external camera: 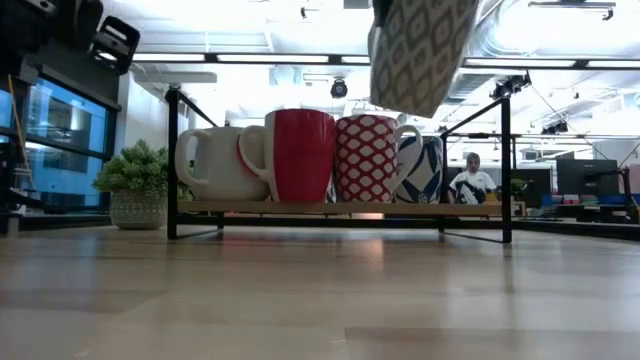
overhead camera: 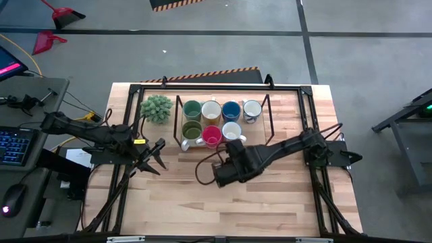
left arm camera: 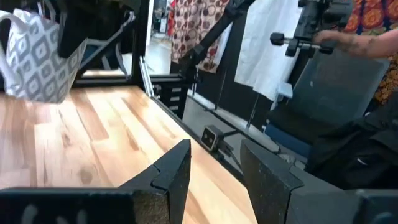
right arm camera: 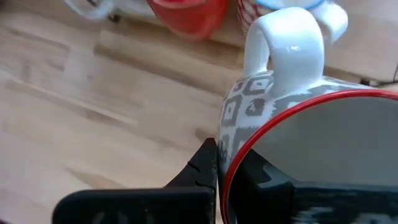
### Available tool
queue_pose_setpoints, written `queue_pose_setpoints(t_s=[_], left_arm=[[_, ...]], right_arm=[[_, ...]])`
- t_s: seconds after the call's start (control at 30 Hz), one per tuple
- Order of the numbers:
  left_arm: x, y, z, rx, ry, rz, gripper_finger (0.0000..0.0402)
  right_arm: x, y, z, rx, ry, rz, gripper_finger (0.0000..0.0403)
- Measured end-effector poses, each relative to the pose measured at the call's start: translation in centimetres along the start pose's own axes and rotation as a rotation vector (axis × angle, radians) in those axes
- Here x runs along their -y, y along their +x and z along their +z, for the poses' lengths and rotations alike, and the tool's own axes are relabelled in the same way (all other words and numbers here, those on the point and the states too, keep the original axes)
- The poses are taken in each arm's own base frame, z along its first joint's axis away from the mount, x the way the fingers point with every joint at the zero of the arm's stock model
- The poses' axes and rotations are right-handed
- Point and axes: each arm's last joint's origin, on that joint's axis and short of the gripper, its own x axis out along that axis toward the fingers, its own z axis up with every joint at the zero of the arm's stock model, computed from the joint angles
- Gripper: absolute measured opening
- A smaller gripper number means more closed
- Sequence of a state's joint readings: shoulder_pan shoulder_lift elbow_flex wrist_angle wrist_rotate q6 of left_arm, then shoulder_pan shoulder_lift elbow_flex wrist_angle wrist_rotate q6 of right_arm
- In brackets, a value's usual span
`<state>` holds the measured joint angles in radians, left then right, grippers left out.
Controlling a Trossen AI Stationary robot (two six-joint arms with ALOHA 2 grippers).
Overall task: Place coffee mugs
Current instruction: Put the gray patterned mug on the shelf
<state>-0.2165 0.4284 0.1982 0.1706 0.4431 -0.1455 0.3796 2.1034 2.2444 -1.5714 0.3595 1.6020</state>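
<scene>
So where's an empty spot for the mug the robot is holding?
The rack is crowded: seven mugs fill it except the front right corner, beside the white mug. The right gripper holds the grey patterned mug above bare table. The wood nearer than the left gripper is free too.

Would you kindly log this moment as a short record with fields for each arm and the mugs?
right tool: shut on the rim of a grey-and-white patterned mug, held off the table in front of the rack
left tool: open, holding nothing, at the table's left side
rack: holds seven mugs in two rows; the front row's right end is free
plant: left of the rack
</scene>
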Motion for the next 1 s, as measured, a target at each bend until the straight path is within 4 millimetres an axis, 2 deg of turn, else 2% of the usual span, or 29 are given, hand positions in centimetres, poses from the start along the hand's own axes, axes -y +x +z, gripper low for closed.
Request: queue_pose_setpoints(t_s=[0.13,0.33,0.43,0.73,1.0], left_arm=[[0.0,-0.1,-0.3,-0.025,-0.012,0.003,0.0129],[0.0,-0.1,-0.3,-0.027,-0.013,0.004,0.0129],[0.0,-0.1,-0.3,-0.027,-0.013,0.004,0.0129],[0.0,-0.1,-0.3,-0.026,-0.004,0.008,0.0129],[0.0,-0.1,-0.3,-0.025,-0.004,0.008,0.0129]], right_arm=[[0.0,0.6,1.2,-0.094,-0.053,-0.011,0.0000],[0.2,1.3,3.3,-0.110,-0.062,-0.024,0.0000],[-0.2,2.4,3.7,-0.154,-0.096,-0.029,0.0000],[-2.6,6.1,2.2,-0.208,-0.273,0.022,0.0000],[-4.0,9.3,0.0,-0.299,-0.535,0.044,0.0000]])
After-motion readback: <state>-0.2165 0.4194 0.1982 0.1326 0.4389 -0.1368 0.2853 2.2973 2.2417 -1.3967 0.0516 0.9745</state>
